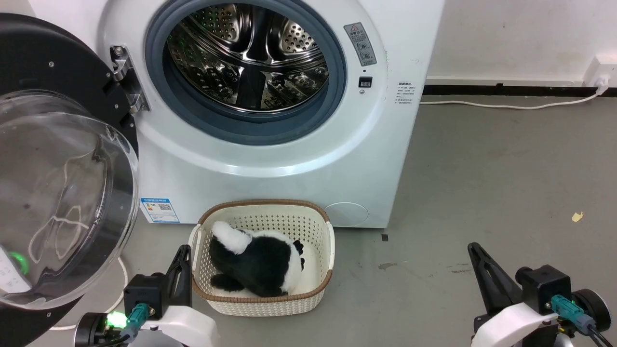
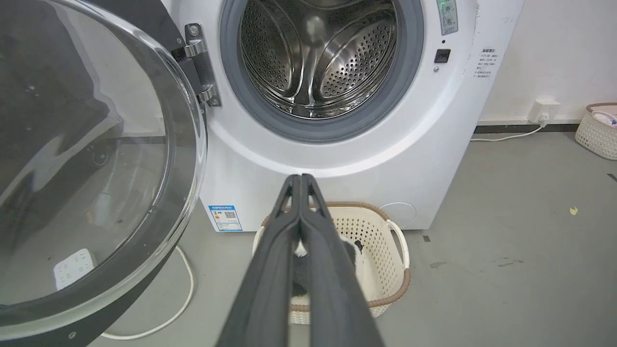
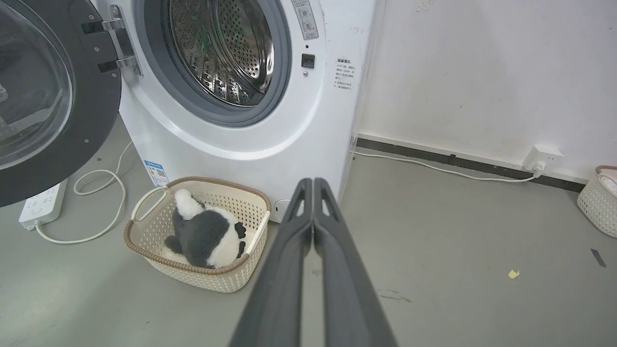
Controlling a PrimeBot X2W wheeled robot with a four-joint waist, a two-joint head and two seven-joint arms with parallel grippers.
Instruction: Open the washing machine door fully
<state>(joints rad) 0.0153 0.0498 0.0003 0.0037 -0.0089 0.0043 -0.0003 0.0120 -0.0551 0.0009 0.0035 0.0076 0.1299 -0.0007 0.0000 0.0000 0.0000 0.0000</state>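
Grey floor (image 1: 482, 183) runs under everything. At the far left I see the door (image 1: 62, 193) swung wide on its hinge (image 1: 126, 77), clear of the drum (image 1: 250, 58). Lower left, my left gripper (image 1: 182, 253) has its fingers pressed together, holding nothing. Upper centre sits the washer (image 1: 270, 159), with a basket (image 1: 265, 205) and plush toy (image 1: 260, 262) below it. Lower right, my right gripper (image 1: 475, 250) is likewise closed and empty.

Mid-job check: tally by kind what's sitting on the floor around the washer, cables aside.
Baskets: 2
Plush toy: 1
Power strip: 1
Yellow scrap: 1
Total: 5
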